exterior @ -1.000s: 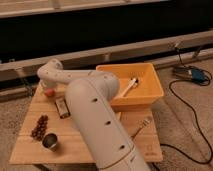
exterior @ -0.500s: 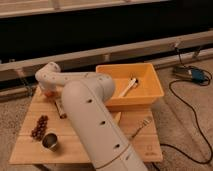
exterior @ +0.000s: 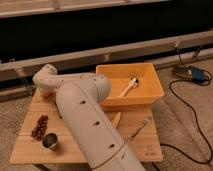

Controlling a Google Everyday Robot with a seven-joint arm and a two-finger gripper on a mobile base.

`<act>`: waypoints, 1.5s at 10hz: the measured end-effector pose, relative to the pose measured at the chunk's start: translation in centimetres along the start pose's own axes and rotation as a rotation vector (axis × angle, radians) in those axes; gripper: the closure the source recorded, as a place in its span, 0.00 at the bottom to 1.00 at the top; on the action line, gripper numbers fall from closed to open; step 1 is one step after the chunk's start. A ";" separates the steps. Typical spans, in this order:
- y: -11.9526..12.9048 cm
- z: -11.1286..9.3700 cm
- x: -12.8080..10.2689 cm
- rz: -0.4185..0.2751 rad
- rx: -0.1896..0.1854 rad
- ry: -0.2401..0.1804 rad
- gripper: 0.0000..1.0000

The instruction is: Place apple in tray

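The apple (exterior: 48, 94) shows as a small orange-red patch at the back left of the wooden table (exterior: 145, 147), mostly hidden under my wrist. My gripper (exterior: 44, 89) is at that same corner, right at the apple, behind the white wrist housing. The tray (exterior: 150, 95) is a large yellow-orange bin at the back right of the table, with a white utensil (exterior: 128, 88) lying inside. My white arm (exterior: 85, 120) runs from the front centre across the table to the back left.
A cluster of dark grapes (exterior: 39, 126) and a small metal cup (exterior: 50, 141) sit at the front left. A fork (exterior: 140, 129) lies in front of the tray. A cable and a blue device (exterior: 194, 75) lie on the floor at the right.
My arm has swung further left and forward across the table and now covers the brown block. The wrist stays over the apple at the back left corner.
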 end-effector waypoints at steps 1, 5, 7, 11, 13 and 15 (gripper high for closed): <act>-0.1 -0.1 0.0 -0.001 0.011 -0.002 0.83; -1.9 -4.4 -0.8 0.034 0.012 -0.040 1.00; -4.4 -9.3 -1.7 0.081 0.015 -0.071 1.00; -11.7 -15.7 -0.2 0.173 0.044 -0.099 1.00; -16.4 -18.8 1.1 0.232 0.066 -0.121 1.00; -19.7 -21.0 2.2 0.281 0.086 -0.135 1.00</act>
